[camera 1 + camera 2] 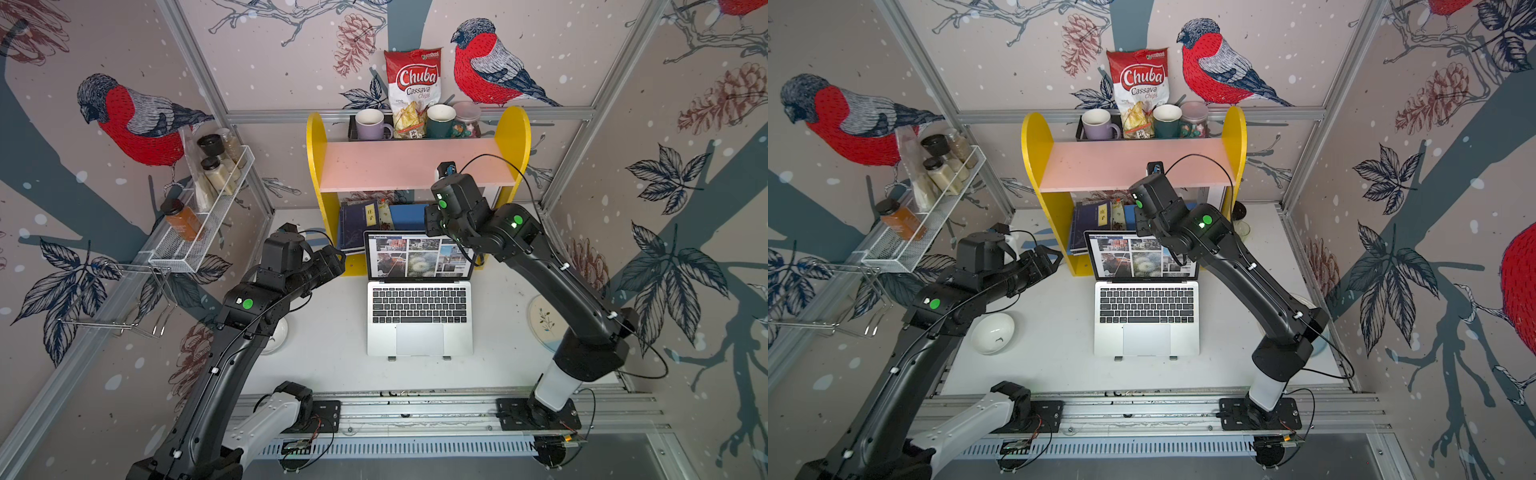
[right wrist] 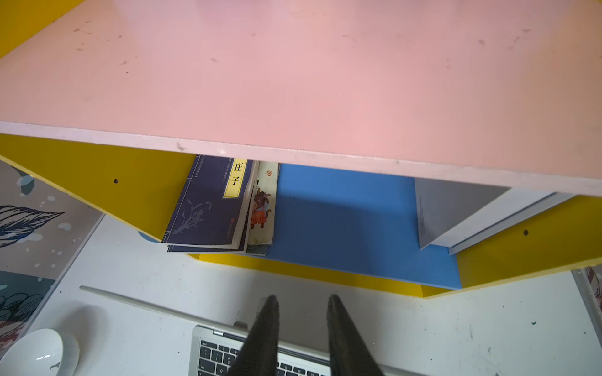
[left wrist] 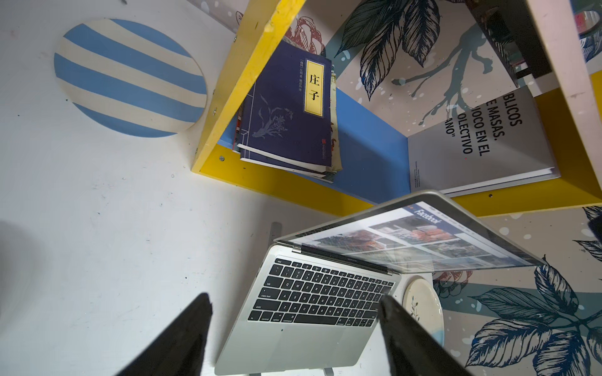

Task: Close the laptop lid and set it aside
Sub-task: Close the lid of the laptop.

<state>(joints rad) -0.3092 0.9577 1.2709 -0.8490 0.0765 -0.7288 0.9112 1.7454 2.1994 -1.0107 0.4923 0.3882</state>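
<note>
Two arms, one open laptop point(image 1: 419, 328). It sits mid-table point(image 1: 332, 374), propped on a stand point(image 1: 446, 358) just in front of the yellow shelf unit point(image 1: 316, 166). The laptop lid point(image 1: 417, 257) is up and the screen is lit. The right gripper point(image 2: 303, 301) is right over the lid's top edge with its fingers a narrow gap apart, and they're not pinching anything. The left gripper point(image 3: 294, 298) hangs off to the laptop's left, near the lid's left edge. Its jaws are spread wide with nothing in them.
</note>
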